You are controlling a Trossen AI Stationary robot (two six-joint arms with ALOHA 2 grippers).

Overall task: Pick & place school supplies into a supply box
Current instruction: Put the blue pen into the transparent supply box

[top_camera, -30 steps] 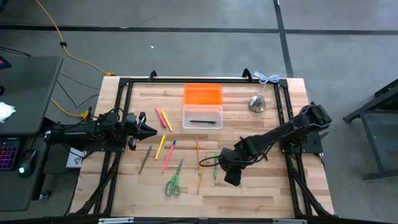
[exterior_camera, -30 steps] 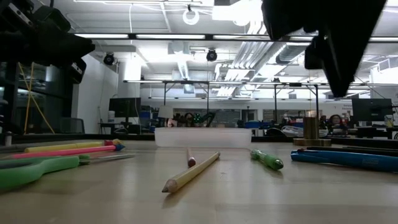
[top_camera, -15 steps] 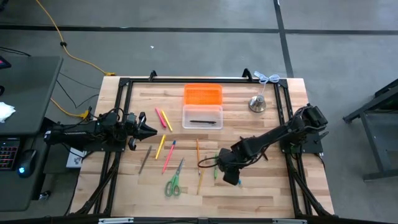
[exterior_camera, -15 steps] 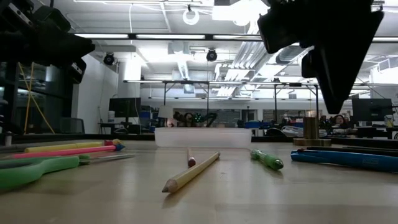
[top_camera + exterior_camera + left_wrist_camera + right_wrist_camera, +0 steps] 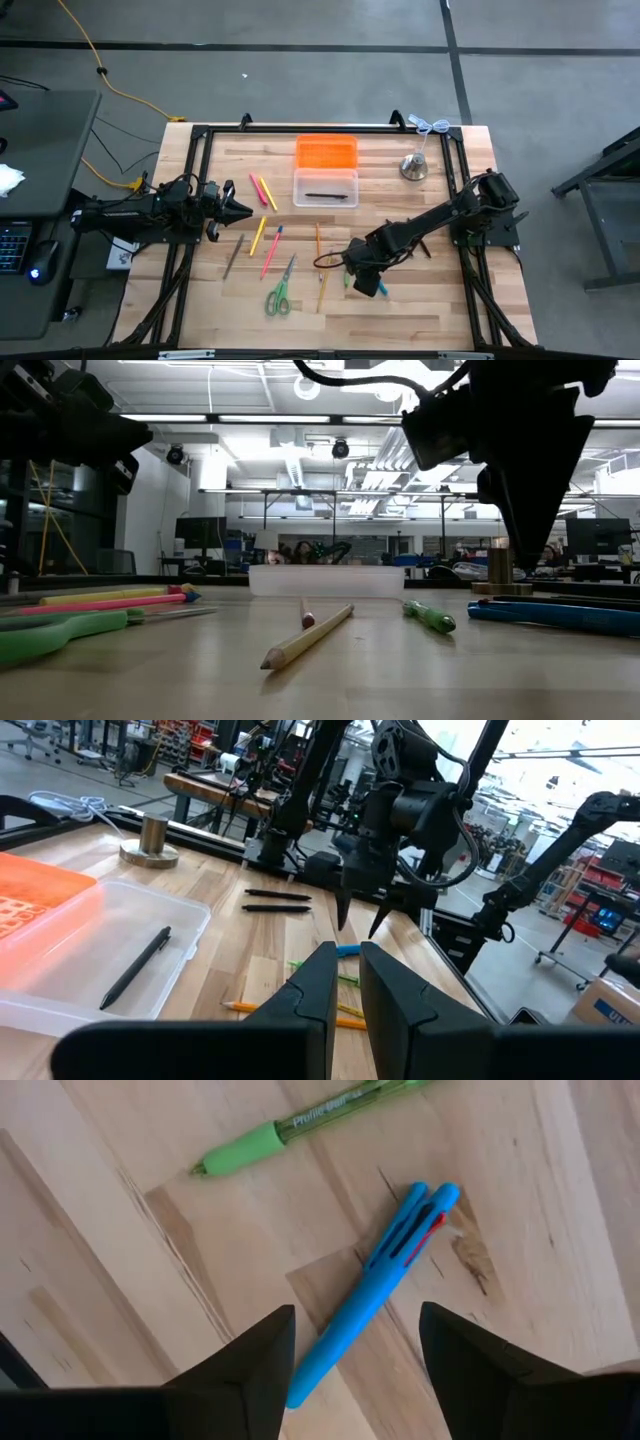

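Hovering just above the blue pen (image 5: 375,1285) on the near right of the table (image 5: 420,310), the right gripper (image 5: 355,1355) stands spread wide and empty, one finger each side of the barrel; the supply box (image 5: 325,187), one dark pen inside, sits well apart at the far centre. Risk: the pen lies slantwise between the fingers, so closing could roll or pivot it out, or nudge the green pen (image 5: 300,1125) near it. Left gripper (image 5: 343,985) waits at the left edge, fingers nearly together, holding nothing.
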